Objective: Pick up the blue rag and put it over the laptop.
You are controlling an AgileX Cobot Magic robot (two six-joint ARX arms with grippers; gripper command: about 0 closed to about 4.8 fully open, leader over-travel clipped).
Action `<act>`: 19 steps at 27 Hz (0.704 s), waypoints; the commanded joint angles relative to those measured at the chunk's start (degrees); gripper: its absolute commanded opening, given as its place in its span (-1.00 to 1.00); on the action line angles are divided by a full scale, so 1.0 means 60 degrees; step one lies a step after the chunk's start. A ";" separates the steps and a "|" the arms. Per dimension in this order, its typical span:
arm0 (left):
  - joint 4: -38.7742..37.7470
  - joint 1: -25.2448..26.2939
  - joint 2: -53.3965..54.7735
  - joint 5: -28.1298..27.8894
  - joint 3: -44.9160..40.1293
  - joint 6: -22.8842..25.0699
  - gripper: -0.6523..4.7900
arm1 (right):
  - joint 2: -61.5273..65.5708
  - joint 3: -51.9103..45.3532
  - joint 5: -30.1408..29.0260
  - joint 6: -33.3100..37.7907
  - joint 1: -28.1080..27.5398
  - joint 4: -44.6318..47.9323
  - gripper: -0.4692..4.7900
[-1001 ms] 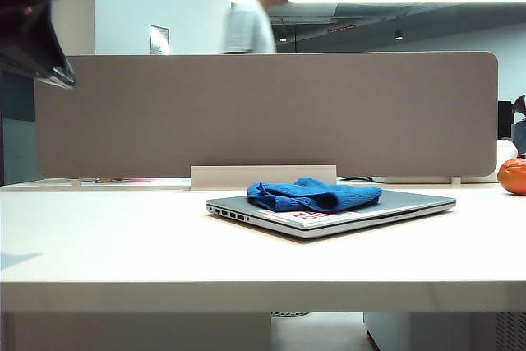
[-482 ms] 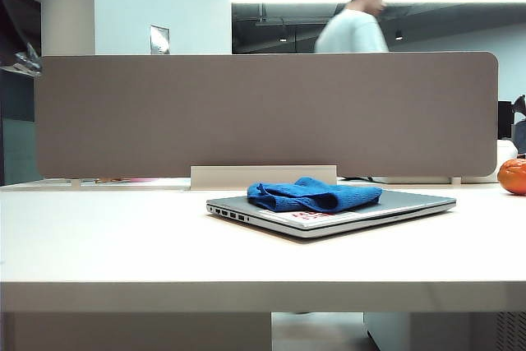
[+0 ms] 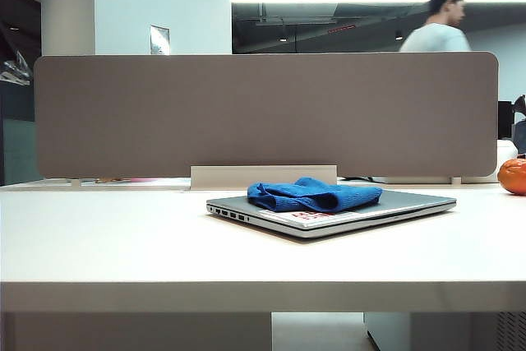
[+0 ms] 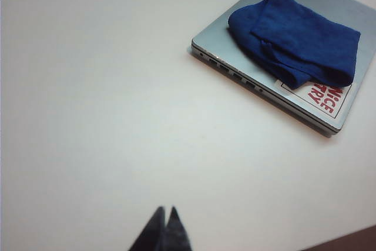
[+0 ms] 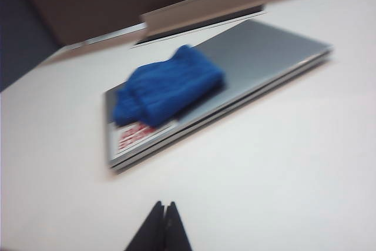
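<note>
The blue rag lies bunched on the lid of the closed silver laptop, over its left half, and covers part of the white sticker with red writing. From the left wrist view the rag and laptop lie well away from my left gripper, which is shut and empty above bare table. My right gripper is shut and empty too, some way back from the laptop and rag. Only the left gripper shows in the exterior view, at its left edge.
A white table carries the laptop. A brown divider panel stands along its far edge with a beige base strip. An orange object sits at the far right. A person walks behind the divider.
The dark left arm at the exterior view's top left a second ago has drawn back to the left edge. The person behind the divider walked from left to right. Rag and laptop have not moved.
</note>
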 commanded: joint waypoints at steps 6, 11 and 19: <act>0.0087 -0.0011 -0.0025 -0.0033 -0.0007 -0.0029 -0.78 | -0.0022 -0.0036 0.2251 -0.0878 -0.0007 0.0142 -0.82; 0.0087 -0.0011 -0.0022 -0.0029 -0.0007 -0.0026 -0.78 | -0.0022 -0.0036 0.3147 -0.1042 -0.0007 0.0131 -0.82; 0.0372 -0.0015 -0.0022 0.0127 -0.0004 -0.0120 -0.78 | -0.0022 -0.0036 0.3129 -0.1042 -0.0004 0.0131 -0.82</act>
